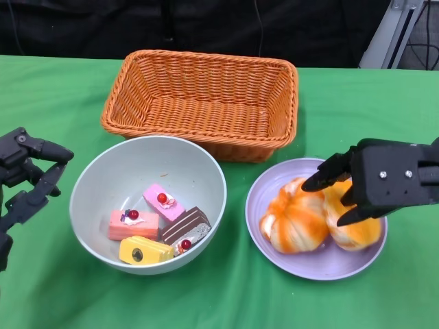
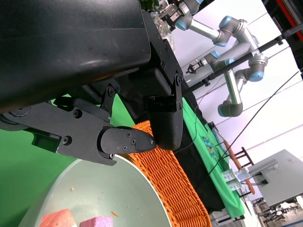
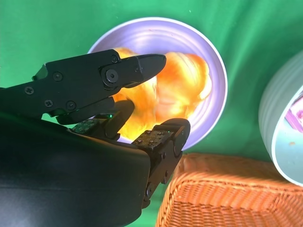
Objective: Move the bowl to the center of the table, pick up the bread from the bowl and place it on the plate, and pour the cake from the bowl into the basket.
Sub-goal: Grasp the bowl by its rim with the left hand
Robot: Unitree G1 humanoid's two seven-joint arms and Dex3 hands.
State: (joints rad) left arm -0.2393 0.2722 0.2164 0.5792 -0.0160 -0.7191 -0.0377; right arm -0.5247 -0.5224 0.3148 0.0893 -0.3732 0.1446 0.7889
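Head view: cakes in bowl | left wrist: grey robot arms

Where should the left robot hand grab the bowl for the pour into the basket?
Probably the bowl's near-left rim, coming from the left, where the left robot hand already waits shut. The bowl stands upright with a thin bare rim there, the cakes lie low inside toward the near side, and the basket sits just beyond the far rim, so a left-side hold tips it away cleanly.
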